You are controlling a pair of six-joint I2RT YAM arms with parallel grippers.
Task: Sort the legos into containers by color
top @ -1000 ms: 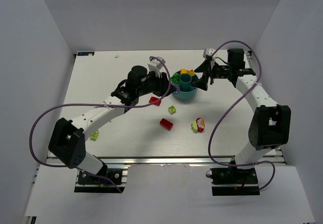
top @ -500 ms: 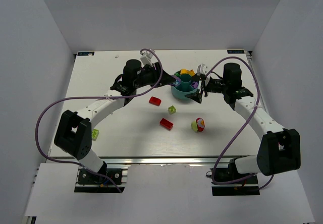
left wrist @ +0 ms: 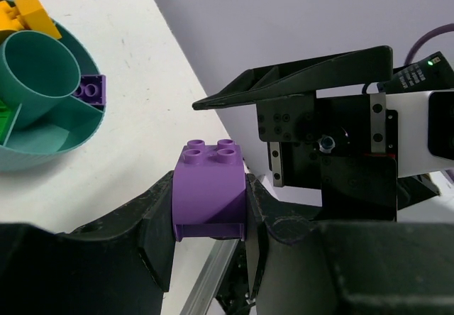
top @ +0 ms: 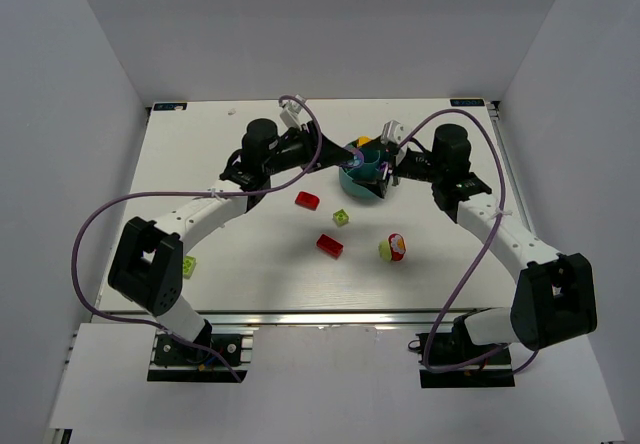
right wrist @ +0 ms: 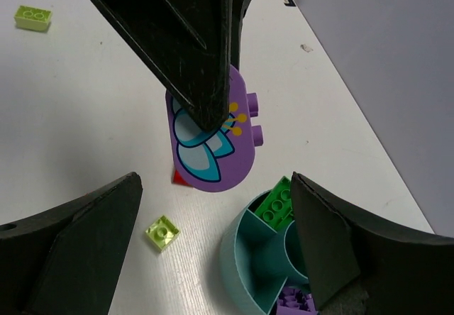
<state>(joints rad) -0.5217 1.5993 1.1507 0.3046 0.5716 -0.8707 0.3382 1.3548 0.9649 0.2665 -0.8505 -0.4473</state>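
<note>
Both arms have stayed close to the bowl [top: 362, 190] in the last second. The left gripper [top: 338, 156] barely moved at the bowl's left rim, and the right gripper [top: 386, 167] shifted a little at its right edge. The left gripper is clamped on a purple brick [left wrist: 211, 187] (a rounded piece with a butterfly print, seen in the right wrist view). It holds the brick in the air just left of the bowl, not over it yet. The right gripper is spread wide with nothing in it. One of the bowl's teal wedges already holds a small purple brick [left wrist: 91, 88]. Looks like a handover to the right gripper is next, and the arms are close together, so a bump is possible. Still loose on the bowl's near side: a red brick [top: 307, 200], a second red brick [top: 330, 246], a lime brick [top: 342, 217] and a mixed clump [top: 392, 248].
</note>
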